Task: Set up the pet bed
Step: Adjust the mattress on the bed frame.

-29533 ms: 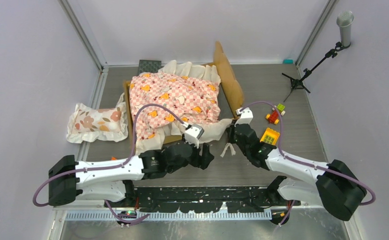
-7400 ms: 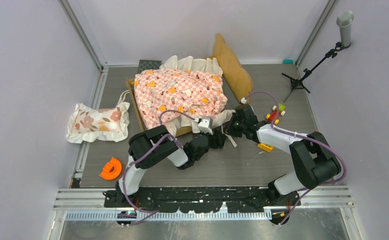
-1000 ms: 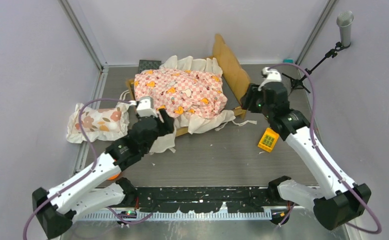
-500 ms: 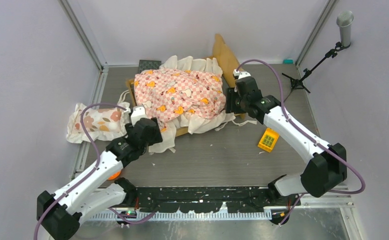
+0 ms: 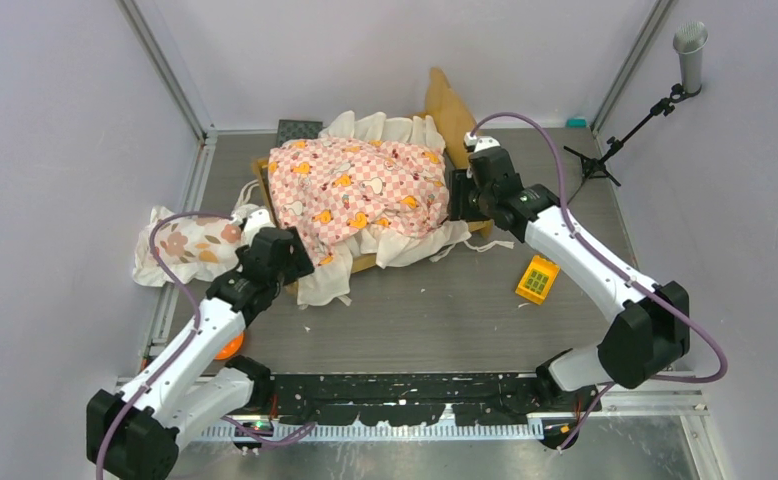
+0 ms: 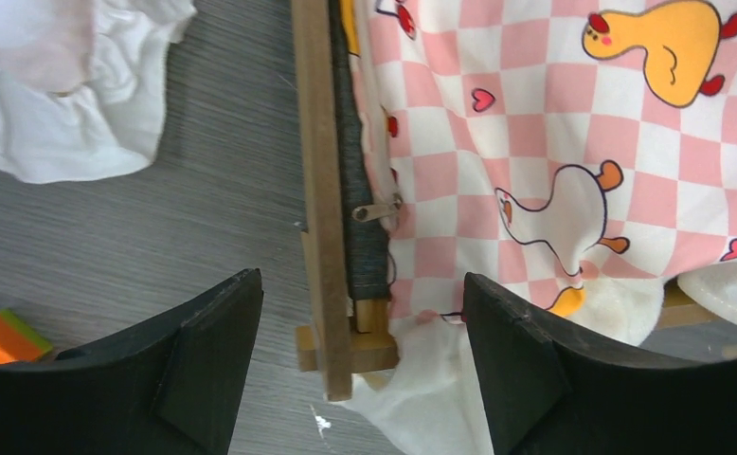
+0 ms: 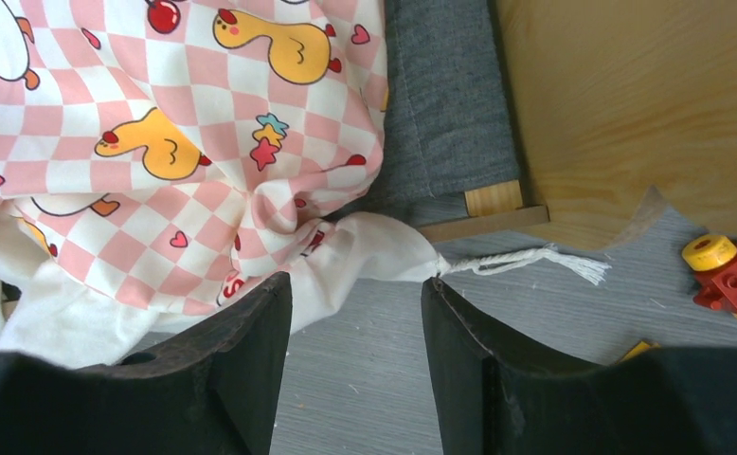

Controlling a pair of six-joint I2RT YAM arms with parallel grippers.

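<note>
We see a small tan wooden pet bed (image 5: 448,105) with a wavy headboard and a dark grey mattress panel, standing on a grey table (image 5: 445,320). A pink-checkered ruffled sheet printed with ducks (image 5: 360,190) lies bunched over most of the bed. Our left gripper (image 6: 360,284) hovers above the bed's foot-end corner, jaws wide apart, holding nothing. Our right gripper (image 7: 355,289) hovers at the bed's headboard-end corner, only partly open and empty. A floral ruffled pillow (image 5: 190,245) lies beyond the bed's foot, and a yellow toy block (image 5: 537,279) lies near its headboard end.
</note>
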